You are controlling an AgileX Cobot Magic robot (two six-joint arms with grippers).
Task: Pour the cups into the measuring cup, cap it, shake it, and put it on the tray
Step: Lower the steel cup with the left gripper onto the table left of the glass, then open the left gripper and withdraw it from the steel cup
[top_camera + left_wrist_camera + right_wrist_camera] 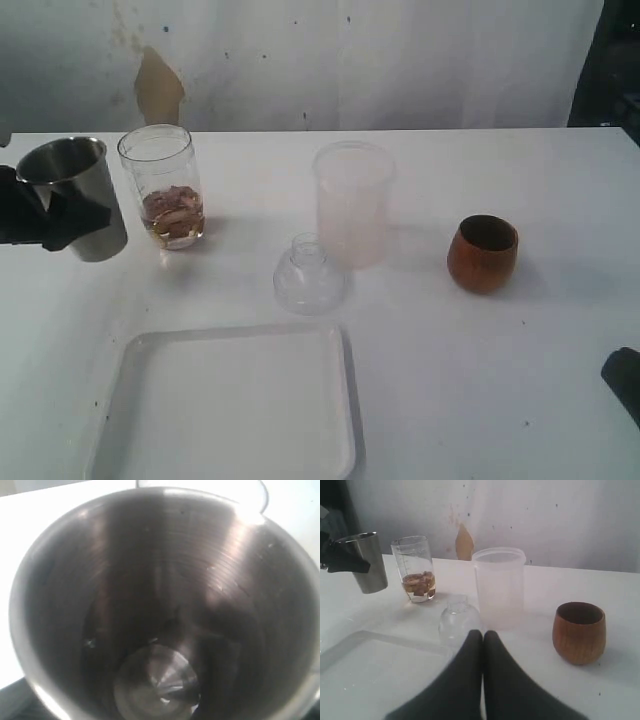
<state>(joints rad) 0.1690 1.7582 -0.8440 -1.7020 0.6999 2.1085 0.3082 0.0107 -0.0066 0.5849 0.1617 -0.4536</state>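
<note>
At the far left my left gripper [62, 218] is shut on the steel tumbler [75, 195], which leans slightly, just left of the measuring cup [162, 187]. The left wrist view looks down into the tumbler [160, 630]; its inside is bare and my fingers are hidden there. Brown pieces lie in the bottom of the measuring cup [416, 569]. A clear domed cap [310, 273] stands mid-table. The wooden cup [482, 254] stands upright at the right. The white tray [235, 400] lies at the front. My right gripper [482, 633] is shut and holds nothing, low at the right edge [622, 375].
A frosted, wider container [352, 203] stands upright just behind the domed cap. The wooden cup [579, 632] is to one side of my right fingertips, and the cap [458, 622] lies well away from them. A pale wall closes off the back of the table.
</note>
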